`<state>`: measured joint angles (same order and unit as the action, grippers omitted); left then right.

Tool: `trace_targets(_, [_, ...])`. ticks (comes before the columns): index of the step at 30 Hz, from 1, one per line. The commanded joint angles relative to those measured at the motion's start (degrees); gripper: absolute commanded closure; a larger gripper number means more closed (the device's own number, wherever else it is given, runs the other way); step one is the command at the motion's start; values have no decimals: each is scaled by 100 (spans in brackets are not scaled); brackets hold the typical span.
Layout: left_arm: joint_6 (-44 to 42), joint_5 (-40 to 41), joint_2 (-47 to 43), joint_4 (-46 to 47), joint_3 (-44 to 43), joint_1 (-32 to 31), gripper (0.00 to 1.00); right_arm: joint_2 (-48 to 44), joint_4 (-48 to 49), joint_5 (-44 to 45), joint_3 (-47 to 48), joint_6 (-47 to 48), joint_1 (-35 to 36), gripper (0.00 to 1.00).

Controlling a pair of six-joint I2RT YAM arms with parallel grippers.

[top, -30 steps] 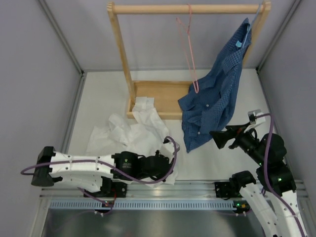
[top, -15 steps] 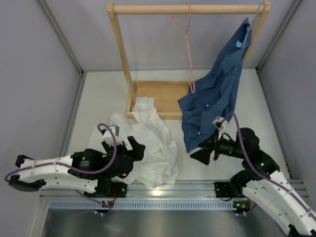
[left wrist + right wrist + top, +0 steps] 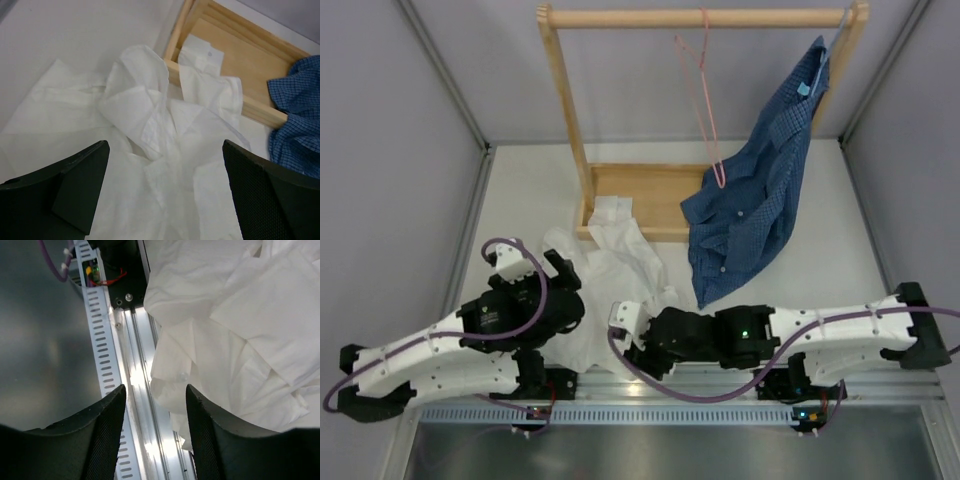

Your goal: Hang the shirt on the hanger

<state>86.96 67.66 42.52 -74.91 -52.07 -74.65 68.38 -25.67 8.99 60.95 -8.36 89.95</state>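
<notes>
The white shirt [image 3: 610, 268] lies crumpled on the table, one sleeve draped over the wooden base's front rail. The pink hanger [image 3: 704, 100] hangs bare from the rack's top bar. My left gripper [image 3: 552, 278] hovers over the shirt's left part, open wide with only loose fabric [image 3: 150, 115] below its fingers [image 3: 75, 190]. My right gripper [image 3: 632, 345] has reached across to the shirt's near edge. Its jaws stand partly open in the right wrist view, well above the shirt's hem [image 3: 175, 385], which lies over the metal rail; neither pad presses it.
A dark blue checked shirt [image 3: 750, 200] hangs on a pale blue hanger at the bar's right end and trails onto the wooden base [image 3: 640, 195]. The rack's left post [image 3: 565, 110] stands behind the white shirt. An aluminium rail [image 3: 135, 390] runs along the table's near edge.
The left gripper opened and drew back left off the shirt's near edge. The right arm swung from the right side across to that edge, and its jaws have narrowed. The pink hanger sways slightly.
</notes>
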Motion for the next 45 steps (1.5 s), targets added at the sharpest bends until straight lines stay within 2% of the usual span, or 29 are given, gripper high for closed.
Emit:
trace_targets(1, [-2813,-196,71,1425,-172,827,2,639,185,454,277,221,251,51])
trace_targets(4, [-3691,-971,379,2190,48,2004,2,904,474,542,199,221,260,49])
trace_targets(6, [-3966,-1780,529,2796,162,2785,2,1019,650,559,119,326,251,46])
trace_targets(9, [-4222,-2520,459,3264,382,3509,2,1431,651,639,347,387,260,45])
trace_targets(12, [-4275,-2801,258,3264,391,3869,2,1853,616,498,532,431,251,45])
trace_targets(15, [-4398,-2802,-15,2924,286,3941,2,2161,660,533,532,423,260,43])
trace_targets(16, [-4441,-2785,-86,2782,190,3941,2,2301,677,638,515,423,251,43])
trace_targets(20, [-4617,-3021,-507,2298,-57,3941,2,2653,704,1506,585,493,233,30])
trace_targets(24, [-4960,-3417,-912,2262,-233,3941,2,3014,704,1886,708,581,85,30])
trace_targets(25, [-5039,-3461,-973,2271,-224,3941,2,3136,713,1904,760,581,49,32])
trace_targets(27, [-5040,-3452,-1132,2288,-181,3941,2,3199,765,2018,787,590,-4,57])
trace_targets(28, [-4996,-3461,-1228,2306,-128,3932,2,3182,844,2184,822,573,-4,82])
trace_targets(30, [-5013,-3496,-1281,2341,-92,3941,2,3077,897,2282,866,572,5,96])
trace_targets(31, [-5074,-3557,-1308,2358,-118,3941,2,2893,906,2282,927,598,-4,99])
trace_targets(33, [-5363,-4327,-1378,2638,-171,3941,2,2664,871,2230,1041,738,5,100])
trace_targets(35, [-5890,-5302,-1440,2893,-294,3932,2,2304,627,2221,1348,792,-13,100])
trace_targets(36, [-6014,-6186,-1544,3104,-338,3941,2,2224,459,2168,1524,992,-135,100])
trace_targets(37, [-6189,-6560,-1632,3210,-425,3941,2,2093,275,2072,1960,968,-249,100])
trace_targets(39, [-6305,-7516,-2034,3674,-444,3932,2,2039,-305,1598,2446,854,-808,100])
trace_targets(41, [-6244,-7671,-2378,4009,-348,3941,2,2065,-656,1071,3026,617,-1294,100])
trace_targets(42, [-6148,-7610,-2702,4168,-286,3941,2,2126,-763,956,3237,486,-1775,100])
trace_targets(45, [-5876,-7224,-3021,4538,30,3941,2,2591,-1149,1226,3967,205,-2497,100])
